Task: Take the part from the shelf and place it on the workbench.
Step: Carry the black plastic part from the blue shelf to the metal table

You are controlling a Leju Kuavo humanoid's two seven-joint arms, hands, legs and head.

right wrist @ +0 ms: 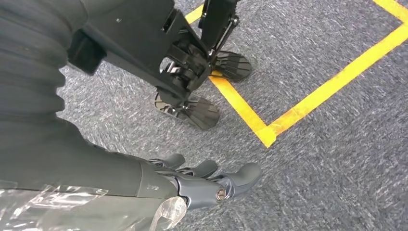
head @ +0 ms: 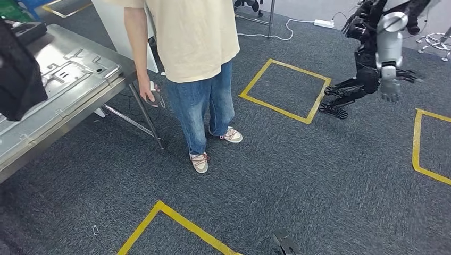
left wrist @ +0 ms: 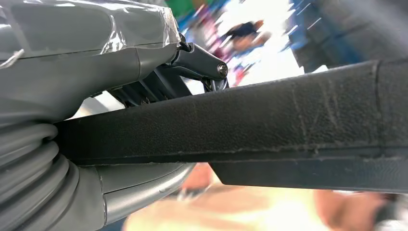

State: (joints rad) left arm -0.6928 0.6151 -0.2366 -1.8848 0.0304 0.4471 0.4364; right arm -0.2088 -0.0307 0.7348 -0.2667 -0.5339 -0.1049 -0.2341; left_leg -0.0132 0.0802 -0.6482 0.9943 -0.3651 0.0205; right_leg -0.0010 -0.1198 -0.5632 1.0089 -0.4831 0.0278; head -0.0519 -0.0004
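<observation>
One person [head: 191, 42] in a cream shirt and jeans stands in the middle of the head view, just right of the workbench [head: 64, 121] and between it and the open carpet. The person's lowered hand [head: 150, 91] holds a small dark device beside the bench leg. A pressed metal panel [head: 64, 69] lies on the bench top. The black part [head: 18, 79] juts in at the left edge, over the near end of the bench. Far right stands a second robot [head: 380, 48], with yellow tape squares [head: 284, 90] marked on the floor and a power strip [head: 323, 23] at the far edge.

The left wrist view adds the grasp: the left hand [left wrist: 96, 62] clamps the rough-surfaced part, dark fingers [left wrist: 192, 60] on one face and the grey thumb on the other, with a blurred background.

The right wrist view shows the right hand [right wrist: 202, 185] over carpet near a tape corner, fingers loosely spread and holding nothing.
</observation>
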